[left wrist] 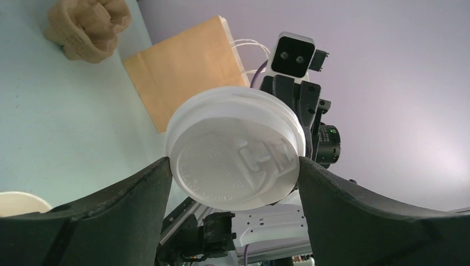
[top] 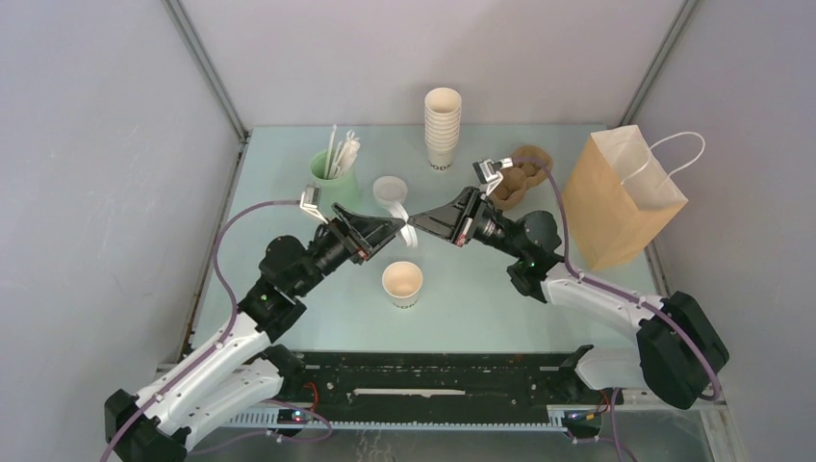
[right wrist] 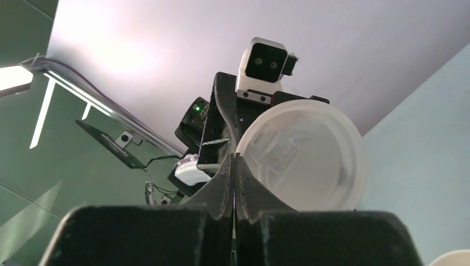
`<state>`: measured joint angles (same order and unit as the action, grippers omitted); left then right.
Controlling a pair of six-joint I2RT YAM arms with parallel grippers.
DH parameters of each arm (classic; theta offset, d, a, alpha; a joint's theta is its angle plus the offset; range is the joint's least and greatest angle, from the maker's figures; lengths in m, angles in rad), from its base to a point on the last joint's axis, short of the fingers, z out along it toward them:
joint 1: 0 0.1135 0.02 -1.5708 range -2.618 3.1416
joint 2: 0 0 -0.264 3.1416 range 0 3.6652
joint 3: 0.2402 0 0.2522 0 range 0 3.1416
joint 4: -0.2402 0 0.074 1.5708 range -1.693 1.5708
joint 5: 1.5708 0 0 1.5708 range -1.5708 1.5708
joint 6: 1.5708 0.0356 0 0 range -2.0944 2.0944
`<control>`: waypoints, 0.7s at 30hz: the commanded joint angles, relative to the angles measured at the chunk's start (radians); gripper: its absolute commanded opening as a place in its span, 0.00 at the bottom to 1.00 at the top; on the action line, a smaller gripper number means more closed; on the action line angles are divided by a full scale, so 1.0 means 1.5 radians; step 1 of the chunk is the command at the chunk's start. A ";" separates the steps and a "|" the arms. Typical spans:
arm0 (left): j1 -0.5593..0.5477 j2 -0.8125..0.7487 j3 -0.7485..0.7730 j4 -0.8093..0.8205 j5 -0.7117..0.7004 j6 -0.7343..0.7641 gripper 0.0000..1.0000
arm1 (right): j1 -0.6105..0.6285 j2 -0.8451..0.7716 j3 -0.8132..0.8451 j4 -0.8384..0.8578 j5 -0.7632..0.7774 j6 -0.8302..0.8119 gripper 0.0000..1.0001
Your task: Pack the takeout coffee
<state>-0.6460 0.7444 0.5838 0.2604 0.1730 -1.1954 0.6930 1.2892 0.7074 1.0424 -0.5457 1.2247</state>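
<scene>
A small white paper cup [top: 402,284] with dark lettering stands open-topped on the table in front of both grippers; its rim shows in the left wrist view [left wrist: 16,202] and the right wrist view [right wrist: 451,259]. A round white plastic lid [top: 410,237] hangs in the air above and behind it. My left gripper [top: 401,231] spans the lid [left wrist: 235,149], both fingers touching its opposite edges. My right gripper [top: 417,226] is shut, its fingertips [right wrist: 235,158] pinching the lid's rim [right wrist: 305,158].
A brown paper bag [top: 621,197] with white handles stands at the right. A brown pulp cup carrier [top: 520,175], a tall stack of lidless cups [top: 443,125], a mint-green cup with straws [top: 332,166] and a small stack of lids [top: 390,190] stand behind.
</scene>
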 commanded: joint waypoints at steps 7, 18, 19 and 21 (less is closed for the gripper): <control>-0.007 -0.023 0.046 -0.114 -0.039 0.072 0.83 | 0.003 -0.052 0.002 -0.085 0.016 -0.074 0.31; -0.073 0.067 0.267 -0.656 -0.183 0.319 0.81 | -0.061 -0.126 0.005 -0.557 0.186 -0.473 0.54; -0.095 0.102 0.300 -0.708 -0.206 0.342 0.81 | -0.061 -0.116 0.004 -0.571 0.203 -0.492 0.54; -0.129 0.182 0.354 -0.781 -0.230 0.377 0.80 | -0.061 -0.094 -0.002 -0.575 0.227 -0.520 0.54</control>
<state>-0.7509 0.8375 0.9588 -0.5434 -0.0406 -0.8196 0.5972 1.1011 0.7078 0.3691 -0.3515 0.6842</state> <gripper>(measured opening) 0.827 0.542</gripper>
